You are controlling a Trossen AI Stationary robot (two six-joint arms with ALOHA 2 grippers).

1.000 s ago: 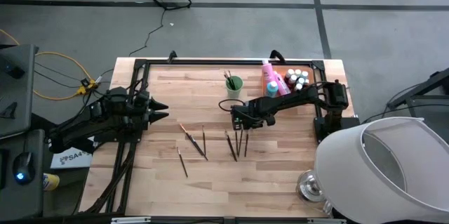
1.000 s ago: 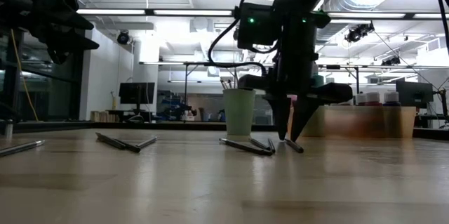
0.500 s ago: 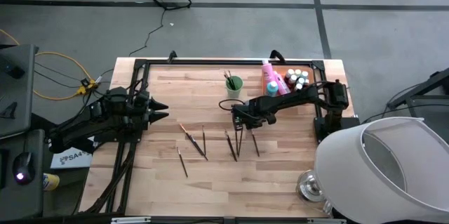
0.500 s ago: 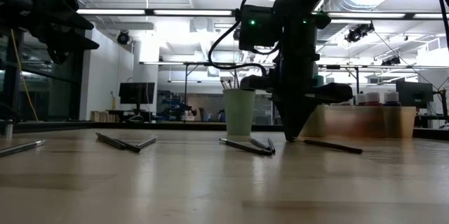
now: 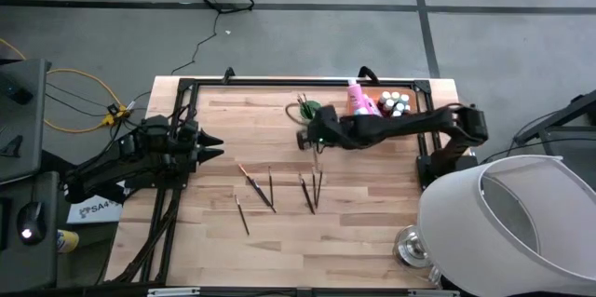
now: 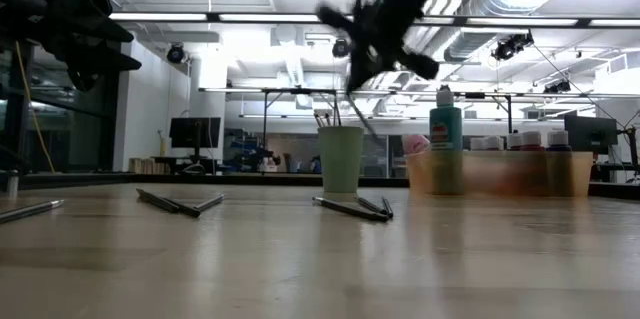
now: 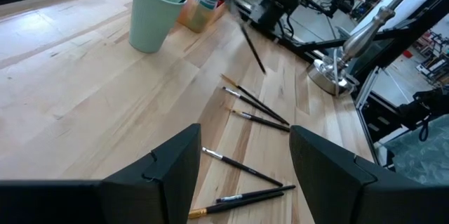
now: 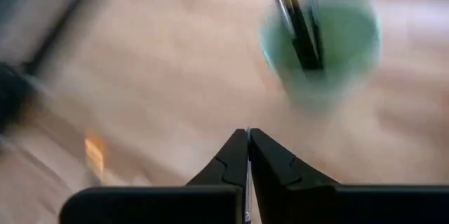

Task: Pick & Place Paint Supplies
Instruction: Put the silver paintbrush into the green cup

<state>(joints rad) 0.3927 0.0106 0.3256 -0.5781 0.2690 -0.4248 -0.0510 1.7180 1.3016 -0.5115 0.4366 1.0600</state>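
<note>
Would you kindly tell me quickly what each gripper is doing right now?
Left gripper: open, holding nothing, waiting at the table's left edge.
Right gripper: shut on a brush, lifted beside the green cup.

Green cup (image 5: 311, 112), orange tray (image 6: 560, 171)

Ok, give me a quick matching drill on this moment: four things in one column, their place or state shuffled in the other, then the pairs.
Things:
1. right gripper
2. left gripper
3. light green cup
4. teal bottle

States:
A. open, waiting at the table's left side
B. stands in the orange tray
C. shut on a brush, lifted near the cup
D. holds a few upright brushes already

Pairs: 1-C, 2-A, 3-D, 4-B
</note>
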